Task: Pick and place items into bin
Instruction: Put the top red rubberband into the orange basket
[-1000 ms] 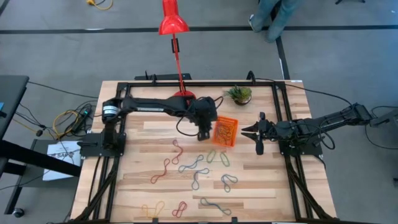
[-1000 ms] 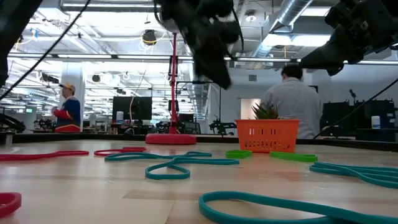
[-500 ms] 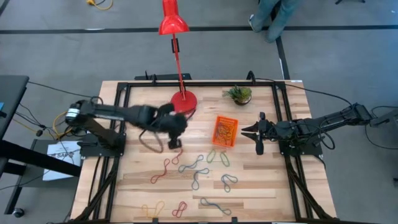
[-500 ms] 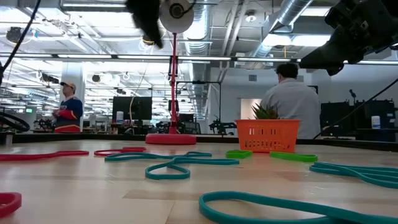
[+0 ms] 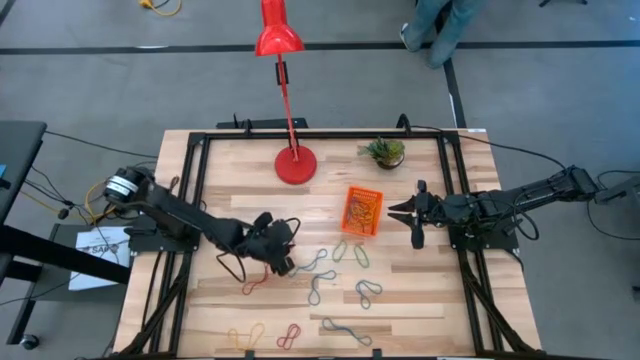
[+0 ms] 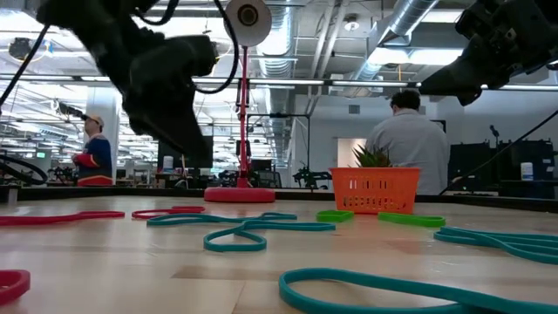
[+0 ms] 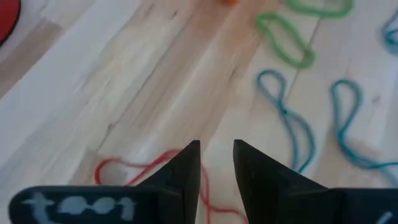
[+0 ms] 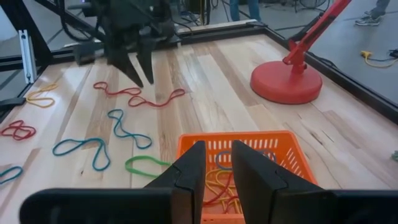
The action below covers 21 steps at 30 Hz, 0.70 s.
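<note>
High view: left end effector [image 5: 281, 264] sits lower-centre of the worktop [image 5: 230, 205], over a red band [image 5: 257, 281], fingers a narrow gap apart, nothing pinched. Right end effector [image 5: 416, 226] waits right of the orange bin [image 5: 362, 211], centre-right, also slightly spread, empty. Loose bands [image 5: 340, 252] lie below the bin.
Low view: bin [image 6: 375, 192] centre-right, teal bands [image 6: 244, 231] in foreground.
Right wrist view: bin [image 8: 245, 144] holds yellow & red bands

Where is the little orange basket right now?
In the high view the orange bin sits just right of the table's middle, just below the potted plant, right of the red lamp base, with the right gripper beside it.
</note>
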### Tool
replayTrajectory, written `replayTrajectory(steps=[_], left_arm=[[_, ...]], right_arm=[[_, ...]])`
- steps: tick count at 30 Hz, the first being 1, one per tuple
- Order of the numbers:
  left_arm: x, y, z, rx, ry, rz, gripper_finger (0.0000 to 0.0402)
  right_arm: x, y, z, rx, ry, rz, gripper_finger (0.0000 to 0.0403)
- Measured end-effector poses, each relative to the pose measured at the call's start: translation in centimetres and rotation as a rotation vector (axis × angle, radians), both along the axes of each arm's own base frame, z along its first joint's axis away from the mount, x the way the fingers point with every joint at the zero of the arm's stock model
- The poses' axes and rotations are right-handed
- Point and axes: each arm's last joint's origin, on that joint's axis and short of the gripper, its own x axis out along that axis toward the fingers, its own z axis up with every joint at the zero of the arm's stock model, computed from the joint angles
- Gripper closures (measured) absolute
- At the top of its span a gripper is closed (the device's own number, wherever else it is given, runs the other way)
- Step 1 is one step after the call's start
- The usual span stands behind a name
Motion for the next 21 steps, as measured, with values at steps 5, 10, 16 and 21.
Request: replayTrajectory(steps=[5, 10, 16, 21], left_arm=[[-0.2, -0.3, -2.4, -0.001, 0.064, 0.034, 0.0315], [0.2, -0.5, -3.8, -0.026, 0.077, 0.067, 0.0315], [0.4, -0.6, -4.9, -0.028, 0.113, 0.079, 0.0315], [0.5, -0.3, -5.4, -0.060, 0.132, 0.098, 0.0339]], right_arm=[[0.0, 0.0, 0.0, 0.001, -0.003, 0.000, 0.0333], [0.0, 0.0, 0.0, 0.001, -0.003, 0.000, 0.0333], [0.0, 0.0, 0.0, 0.001, -0.003, 0.000, 0.0333], [0.0, 0.0, 0.0, 0.000, -0.003, 0.000, 0.0333]])
